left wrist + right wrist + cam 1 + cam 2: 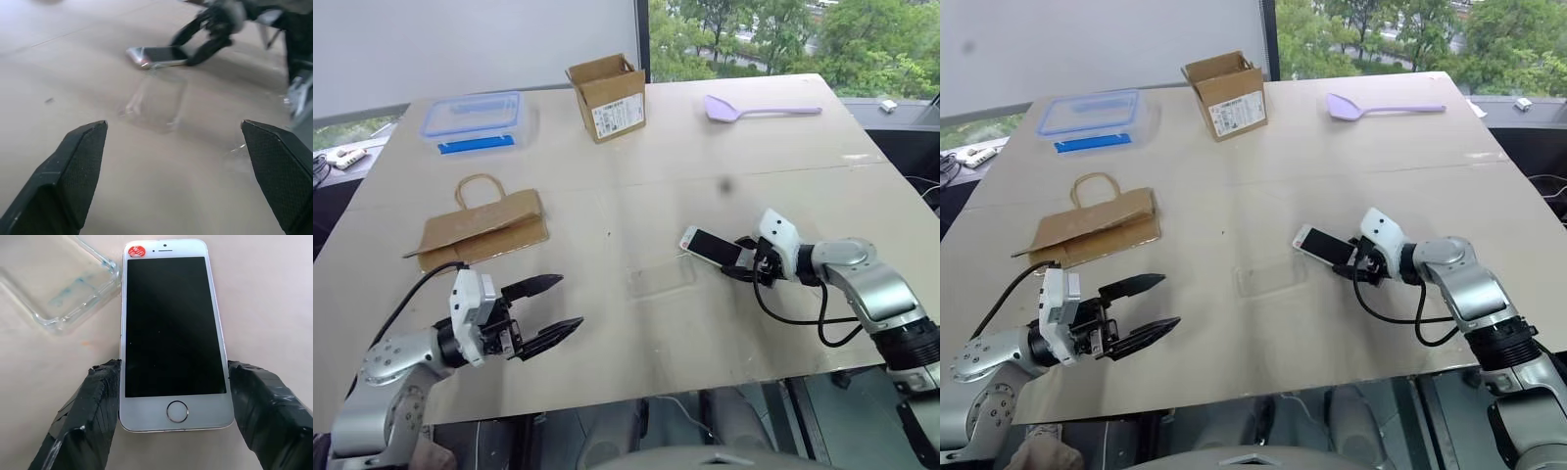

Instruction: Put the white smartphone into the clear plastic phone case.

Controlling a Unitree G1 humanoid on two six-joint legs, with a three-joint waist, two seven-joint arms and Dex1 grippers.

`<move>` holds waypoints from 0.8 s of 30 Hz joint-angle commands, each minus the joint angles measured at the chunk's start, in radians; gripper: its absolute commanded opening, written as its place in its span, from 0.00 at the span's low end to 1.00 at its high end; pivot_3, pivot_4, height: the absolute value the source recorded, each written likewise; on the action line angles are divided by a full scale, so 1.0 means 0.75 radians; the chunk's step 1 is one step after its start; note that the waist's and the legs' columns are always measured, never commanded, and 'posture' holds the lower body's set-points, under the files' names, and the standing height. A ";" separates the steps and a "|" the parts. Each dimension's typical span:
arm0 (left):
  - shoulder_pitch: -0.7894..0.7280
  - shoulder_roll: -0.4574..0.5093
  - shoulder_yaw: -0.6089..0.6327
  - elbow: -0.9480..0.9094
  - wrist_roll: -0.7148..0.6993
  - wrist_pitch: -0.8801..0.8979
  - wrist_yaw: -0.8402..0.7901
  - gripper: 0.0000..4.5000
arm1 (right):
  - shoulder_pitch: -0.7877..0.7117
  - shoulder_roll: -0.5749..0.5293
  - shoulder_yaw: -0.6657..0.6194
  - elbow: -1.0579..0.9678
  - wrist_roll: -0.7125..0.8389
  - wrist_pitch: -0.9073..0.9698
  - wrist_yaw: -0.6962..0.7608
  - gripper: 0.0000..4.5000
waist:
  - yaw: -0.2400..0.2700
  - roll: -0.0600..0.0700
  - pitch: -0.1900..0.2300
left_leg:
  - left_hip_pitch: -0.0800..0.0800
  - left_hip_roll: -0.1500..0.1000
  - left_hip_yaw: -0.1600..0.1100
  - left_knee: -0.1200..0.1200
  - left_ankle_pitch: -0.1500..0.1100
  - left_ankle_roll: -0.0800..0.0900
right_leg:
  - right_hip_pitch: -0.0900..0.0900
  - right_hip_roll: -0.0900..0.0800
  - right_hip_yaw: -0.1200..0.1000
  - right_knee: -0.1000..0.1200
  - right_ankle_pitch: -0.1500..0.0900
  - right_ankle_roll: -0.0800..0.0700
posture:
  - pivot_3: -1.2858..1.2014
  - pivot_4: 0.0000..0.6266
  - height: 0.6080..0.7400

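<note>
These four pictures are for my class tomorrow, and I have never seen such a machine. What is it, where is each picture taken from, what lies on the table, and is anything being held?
It is a two-armed robot. Two pictures look down from its head; the other two look along each wrist's black fingers. On the table lie a clear box with a blue lid, a cardboard box, a purple spatula, a paper bag and the clear plastic phone case. The right gripper has its fingers against both sides of the white smartphone, at the home-button end. The left gripper hangs open, holding nothing.
</note>
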 commanded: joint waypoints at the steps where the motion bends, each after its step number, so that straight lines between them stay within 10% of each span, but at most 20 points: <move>1: -0.007 0.012 -0.013 0.023 0.022 -0.026 0.002 1.00 | -0.107 -0.033 0.030 -0.162 0.004 -0.054 0.099 0.65 | -0.004 0.003 0.002 | -0.001 0.000 0.000 -0.001 0.000 0.000 | -0.001 0.000 0.000 -0.001 0.000 0.000 | 0.52 0.24 1.00; 24: -0.012 -0.003 -0.286 -0.082 0.165 -0.001 0.137 1.00 | -0.385 -0.094 0.418 -0.069 -0.469 -0.532 0.462 0.65 | 0.026 0.002 0.002 | -0.021 0.000 0.000 -0.010 0.001 -0.007 | -0.023 -0.001 0.000 -0.008 0.001 -0.001 | 0.52 0.24 1.00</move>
